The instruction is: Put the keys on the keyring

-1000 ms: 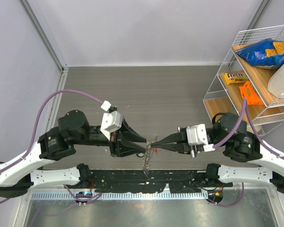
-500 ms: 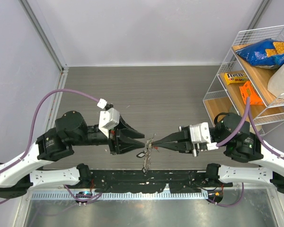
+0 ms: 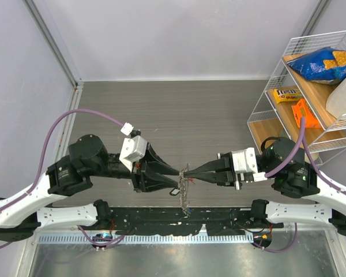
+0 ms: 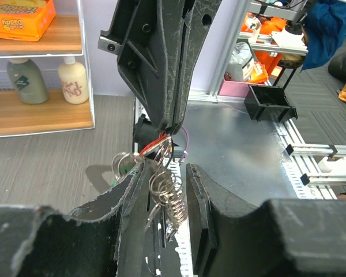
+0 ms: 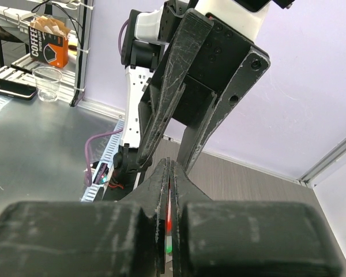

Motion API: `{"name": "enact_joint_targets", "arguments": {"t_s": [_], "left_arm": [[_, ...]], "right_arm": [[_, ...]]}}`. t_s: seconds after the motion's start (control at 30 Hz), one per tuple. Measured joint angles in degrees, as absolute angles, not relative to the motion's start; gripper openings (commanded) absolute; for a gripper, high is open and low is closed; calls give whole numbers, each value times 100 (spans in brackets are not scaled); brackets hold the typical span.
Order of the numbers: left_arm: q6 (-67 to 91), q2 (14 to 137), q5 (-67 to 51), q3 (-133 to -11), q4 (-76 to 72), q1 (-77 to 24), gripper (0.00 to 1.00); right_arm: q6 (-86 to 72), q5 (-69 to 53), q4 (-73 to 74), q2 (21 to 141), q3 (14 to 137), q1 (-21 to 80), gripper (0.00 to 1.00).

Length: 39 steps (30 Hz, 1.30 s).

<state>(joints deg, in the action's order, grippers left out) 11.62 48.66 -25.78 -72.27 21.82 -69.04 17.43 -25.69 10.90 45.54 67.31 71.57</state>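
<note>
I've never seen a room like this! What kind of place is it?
Probably a robot lab's test bench: a left arm and right arm bolted to a table inside plain walls, with a wire rack of snacks.

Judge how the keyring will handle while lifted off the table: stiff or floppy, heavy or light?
Probably floppy: the keyring dangles as a limp strand below the right hand, so it likely swings with any move. Likely light, since a thin fingertip pinch seems to carry it. Its bare wire loops look smooth and may slip.
</note>
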Motion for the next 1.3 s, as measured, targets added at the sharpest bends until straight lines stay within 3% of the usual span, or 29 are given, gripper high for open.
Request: {"name": "enact_joint_targets", "arguments": {"t_s": [0.53,0.73,0.83,0.93,1.0,1.13,1.23,1.3], "left_arm": [[1153,4930,-2626,-7205,2161,-6904,36],[1135,4648,-2191,-6897,2209,-6904,36],[1125,4593,-1813,-6757,2290,-6904,37],[1109,4558,-1409,-6595,2318,-6904,37],[1107,4558,-1144,-6475,2362,-6904,38],[1140,4558,-414,-6178,2502,-6904,41],[1249,4560,331,-5957,2657,-6904,44],[1380,4560,847,-5795,2781,-6904,53]], "right_arm": [[1673,-2405,812,4619,6790,7157,6],[1562,-1863,792,4110,6235,7157,7],[1358,-1435,779,3903,5957,7159,22],[1061,-906,843,3868,5704,7159,45],[860,-502,961,3881,5520,7157,53],[384,222,1267,3907,5144,7157,64],[51,510,1494,4014,4812,7157,66],[-163,670,1610,4136,4600,7157,68]]}}
